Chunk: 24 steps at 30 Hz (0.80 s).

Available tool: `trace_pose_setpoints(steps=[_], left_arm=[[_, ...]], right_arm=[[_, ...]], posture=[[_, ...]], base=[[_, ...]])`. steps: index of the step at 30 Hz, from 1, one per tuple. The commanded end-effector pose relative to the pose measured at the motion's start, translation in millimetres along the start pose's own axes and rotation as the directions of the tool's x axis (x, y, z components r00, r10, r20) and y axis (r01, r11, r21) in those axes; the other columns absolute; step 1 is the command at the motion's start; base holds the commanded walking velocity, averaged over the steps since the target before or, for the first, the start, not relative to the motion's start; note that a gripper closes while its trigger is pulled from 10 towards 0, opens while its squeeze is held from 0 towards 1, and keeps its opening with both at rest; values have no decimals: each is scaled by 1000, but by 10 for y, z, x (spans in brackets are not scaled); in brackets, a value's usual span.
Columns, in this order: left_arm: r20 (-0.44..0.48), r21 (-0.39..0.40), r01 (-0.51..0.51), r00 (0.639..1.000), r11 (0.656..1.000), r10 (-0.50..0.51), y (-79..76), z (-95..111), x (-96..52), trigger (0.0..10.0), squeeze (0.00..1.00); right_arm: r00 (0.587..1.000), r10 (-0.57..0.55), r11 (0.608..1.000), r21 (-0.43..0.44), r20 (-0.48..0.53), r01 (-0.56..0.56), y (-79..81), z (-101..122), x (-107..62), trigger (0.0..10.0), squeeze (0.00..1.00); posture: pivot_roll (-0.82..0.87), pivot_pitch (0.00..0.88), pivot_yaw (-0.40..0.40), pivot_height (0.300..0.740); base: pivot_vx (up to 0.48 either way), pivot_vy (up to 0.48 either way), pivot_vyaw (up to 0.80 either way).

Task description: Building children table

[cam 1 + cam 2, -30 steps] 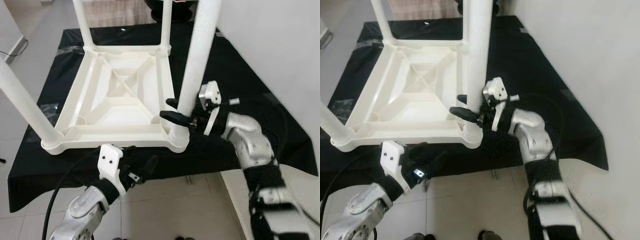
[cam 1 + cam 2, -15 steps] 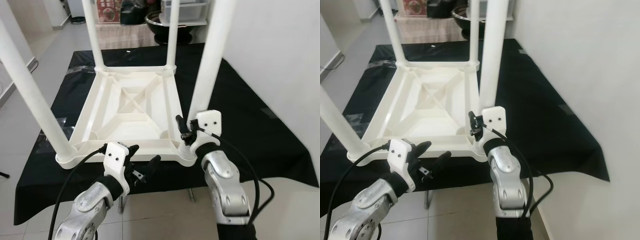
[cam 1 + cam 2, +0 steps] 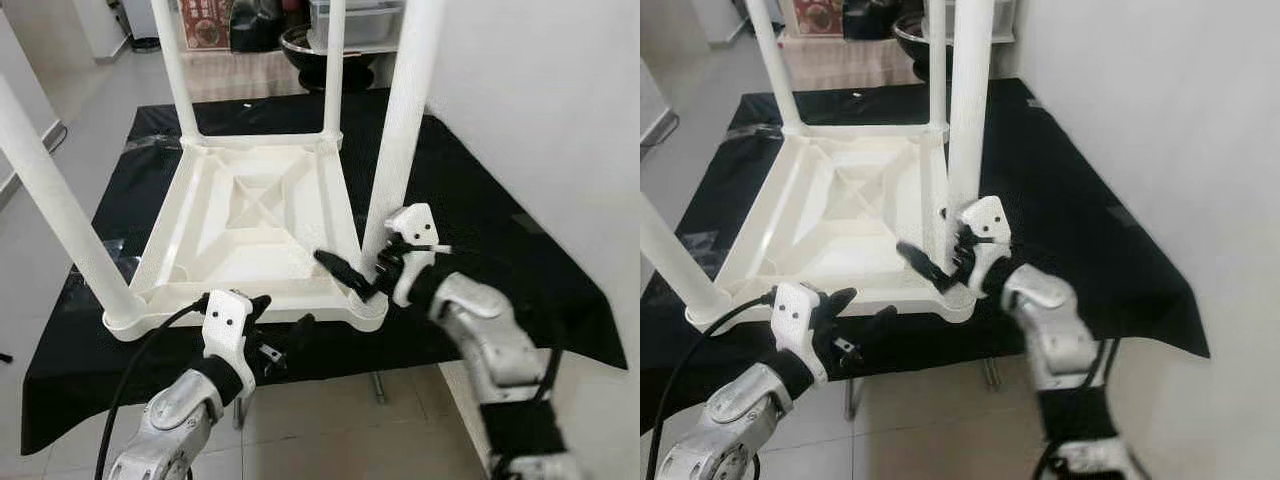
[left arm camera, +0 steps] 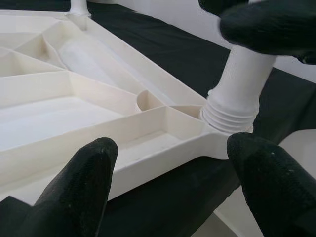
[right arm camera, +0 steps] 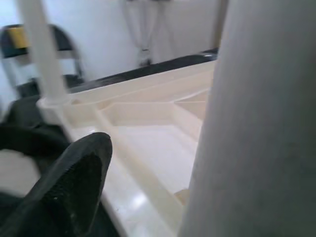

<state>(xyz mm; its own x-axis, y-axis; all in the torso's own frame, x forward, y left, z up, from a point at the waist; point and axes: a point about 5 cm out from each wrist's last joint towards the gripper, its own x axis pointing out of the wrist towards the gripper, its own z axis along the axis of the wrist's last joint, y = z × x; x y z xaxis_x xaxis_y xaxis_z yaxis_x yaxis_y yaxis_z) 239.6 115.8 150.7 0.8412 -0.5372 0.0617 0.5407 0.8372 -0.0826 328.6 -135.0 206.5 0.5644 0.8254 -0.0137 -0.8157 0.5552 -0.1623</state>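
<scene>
a white plastic children's table [image 3: 250, 215] lies upside down on a black cloth [image 3: 480, 200], four legs up. the right gripper [image 3: 362, 277] sits low at the near right white tube leg [image 3: 395, 130], fingers parted around it; whether they touch it i cannot tell. the left gripper [image 3: 275, 335] hangs just off the table's near edge, fingers spread wide, holding nothing. its wrist view shows the leg's threaded collar [image 4: 229, 116] seated in the corner socket.

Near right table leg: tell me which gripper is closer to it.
Right. The right gripper sits at the base of the near right leg, jaws around it. The left gripper hangs off the tabletop's front edge, apart, jaws open.
</scene>
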Motion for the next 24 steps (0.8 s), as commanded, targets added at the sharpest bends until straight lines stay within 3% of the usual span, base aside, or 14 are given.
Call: trace_pose_setpoints(steps=[1, 2, 3, 9, 10, 11, 12, 19, 22, 24], left_arm=[[11, -16, -3, 1000, 1000, 3, -26, 13, -11, 10000, 0], [11, -16, -3, 1000, 1000, 3, -26, 13, -11, 10000, 0], [11, -24, 6, 1000, 1000, -6, -52, 15, -18, 10000, 0], [9, -32, 31, 999, 999, -31, -109, 16, -66, 10000, 0], [15, -32, 45, 999, 998, -45, -136, 27, -90, 10000, 0], [9, -26, 63, 998, 998, -63, -168, 34, -114, 10000, 0], [1, -18, 95, 996, 995, -95, -215, 40, -137, 10000, 0], [-17, -22, 159, 987, 987, -159, -321, 47, -240, 10000, 0], [-19, -22, 156, 987, 987, -157, -314, 46, -242, 10000, 0], [-17, -16, 150, 989, 989, -150, -308, 46, -230, 10000, 0]], right_arm=[[996, 83, 996, 24, 22, -83, -55, 45, 88, 10000, 0], [996, 83, 996, 24, 22, -83, -55, 45, 88, 10000, 0], [990, 134, 990, 30, 35, -135, -218, 168, 164, 10000, 0], [974, 220, 974, 47, 45, -222, -332, 294, 220, 10000, 0], [969, 244, 968, 46, 41, -246, -343, 308, 223, 4275, 0], [964, 262, 963, 50, 39, -264, -353, 321, 225, 1255, 0], [955, 293, 954, 58, 39, -295, -361, 330, 222, 0, 0], [918, 396, 916, 65, 11, -396, -374, 340, 196, 0, 0], [916, 400, 914, 67, 5, -400, -409, 326, 206, 0, 0], [942, 336, 941, 43, -4, -335, -431, 276, 222, 0, 0]], posture=[[-22, 132, -40, 740], [-22, 132, -40, 740], [-6, 140, -46, 740], [9, 151, -53, 740], [16, 159, -59, 740], [17, 165, -60, 740], [17, 167, -61, 740], [27, 183, -60, 740], [22, 183, -58, 740], [14, 181, -62, 740]], base=[[0, 0, 0], [0, 0, 0], [0, 0, 0], [0, 0, 0], [0, 0, 0], [0, 0, 0], [0, 0, 0], [0, 0, 0], [0, 0, 0], [0, 0, 0]])
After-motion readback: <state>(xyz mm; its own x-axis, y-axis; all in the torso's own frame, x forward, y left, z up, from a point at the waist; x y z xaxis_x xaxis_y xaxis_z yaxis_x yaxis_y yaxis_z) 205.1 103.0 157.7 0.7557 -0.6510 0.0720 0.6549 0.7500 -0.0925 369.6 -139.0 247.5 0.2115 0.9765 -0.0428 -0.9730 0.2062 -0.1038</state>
